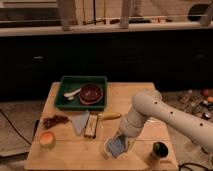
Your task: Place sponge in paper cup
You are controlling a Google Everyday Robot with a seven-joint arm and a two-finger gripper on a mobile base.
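Wooden table (65, 150) before dark cabinets, green tray (64, 98) with red bowl (91, 93) at the back. Near the front edge, gripper (120, 137) above the table, blue-grey sponge (116, 146) just beneath. Cannot tell whether clamped or released.

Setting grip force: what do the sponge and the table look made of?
The sponge, at the gripper near the table's front edge, is matte blue-grey with a paler edge, so probably soft foam. The table is an even matte tan, likely wood or wood laminate.
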